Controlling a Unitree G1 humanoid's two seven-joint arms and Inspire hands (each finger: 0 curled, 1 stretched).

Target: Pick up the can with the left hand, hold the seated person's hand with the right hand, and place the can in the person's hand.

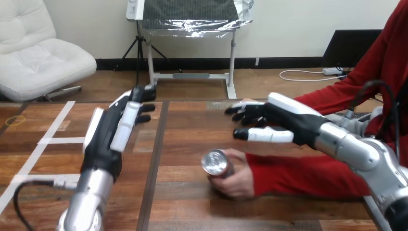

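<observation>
A red can point(217, 164) with a silver top lies in the person's hand point(236, 177), which is just above the table with its fingers round the can. My right hand point(269, 120) hovers above and behind the person's hand, apart from it, fingers straight and pointing left, holding nothing. My left hand point(121, 120) stretches forward over the table's left half, well left of the can, fingers straight and empty. The person's red-sleeved forearm point(308, 173) runs from the right edge to that hand.
The wooden table point(192, 211) has a dark seam running front to back beside my left arm. White tape lines point(53, 140) and a small yellow ring mark point(15, 120) lie on its left part.
</observation>
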